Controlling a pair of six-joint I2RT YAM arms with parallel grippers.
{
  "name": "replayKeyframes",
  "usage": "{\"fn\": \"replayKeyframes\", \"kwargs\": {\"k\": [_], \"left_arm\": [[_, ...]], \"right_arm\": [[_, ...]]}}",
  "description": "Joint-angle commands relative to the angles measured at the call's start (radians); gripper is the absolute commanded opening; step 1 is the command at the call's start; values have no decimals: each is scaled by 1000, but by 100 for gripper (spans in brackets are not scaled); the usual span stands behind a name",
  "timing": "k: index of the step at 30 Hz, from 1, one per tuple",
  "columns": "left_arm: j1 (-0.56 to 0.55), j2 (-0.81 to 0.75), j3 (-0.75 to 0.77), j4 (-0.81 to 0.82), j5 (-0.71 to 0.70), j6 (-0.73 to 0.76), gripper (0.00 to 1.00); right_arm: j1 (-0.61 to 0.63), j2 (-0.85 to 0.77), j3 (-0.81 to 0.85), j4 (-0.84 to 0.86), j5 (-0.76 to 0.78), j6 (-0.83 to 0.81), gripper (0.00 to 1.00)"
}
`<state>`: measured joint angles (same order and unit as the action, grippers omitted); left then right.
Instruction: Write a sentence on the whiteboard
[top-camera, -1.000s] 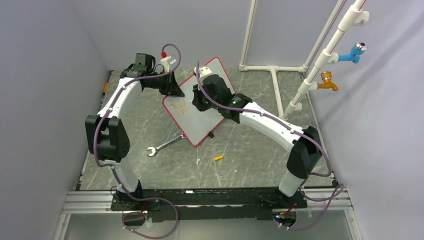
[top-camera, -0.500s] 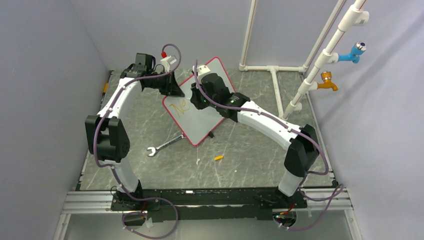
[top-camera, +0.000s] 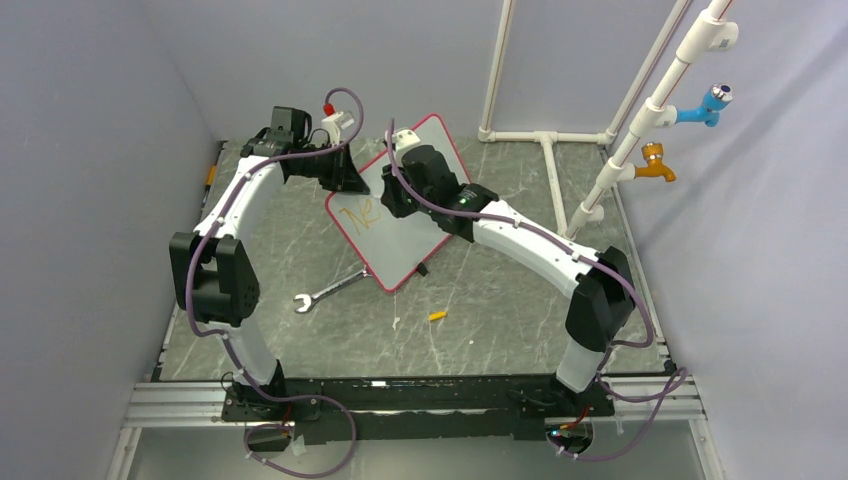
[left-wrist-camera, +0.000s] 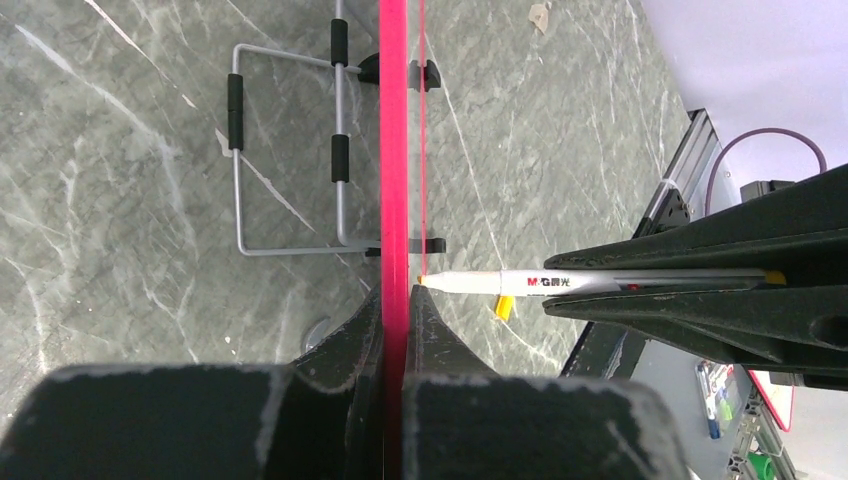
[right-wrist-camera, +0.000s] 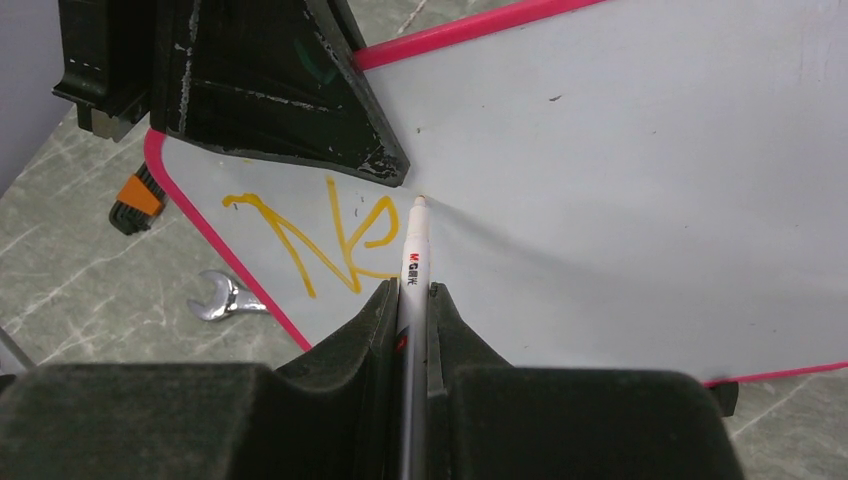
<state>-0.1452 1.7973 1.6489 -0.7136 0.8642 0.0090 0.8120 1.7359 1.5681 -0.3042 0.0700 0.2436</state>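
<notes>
The left hand (left-wrist-camera: 396, 315) is clamping the whiteboard (right-wrist-camera: 620, 150); the right hand (right-wrist-camera: 412, 292), gripping a marker (right-wrist-camera: 414, 240), is extending the sentence (right-wrist-camera: 320, 235), apparently just two letters in.

Smooth glossy whiteboard (right-wrist-camera: 620, 150), perhaps plastic frame (right-wrist-camera: 480, 25); plastic marker (right-wrist-camera: 413, 250); shiny metal wrench (right-wrist-camera: 225, 297); matt marbled tabletop (left-wrist-camera: 120, 180).
</notes>
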Motion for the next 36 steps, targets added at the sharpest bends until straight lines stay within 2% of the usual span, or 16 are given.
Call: {"fn": "replayKeyframes", "kwargs": {"k": [1,15,36], "left_arm": [[-22,-50,-8,30,16,52,0],[-27,-49,-7,27,13,52,0],[-36,-53,-8,20,14,62,0]], "right_arm": [[-5,1,-11,51,1,3,0],[-9,-48,-161,65,11,28,0],[-39,5,21,31,18,-8,0]]}}
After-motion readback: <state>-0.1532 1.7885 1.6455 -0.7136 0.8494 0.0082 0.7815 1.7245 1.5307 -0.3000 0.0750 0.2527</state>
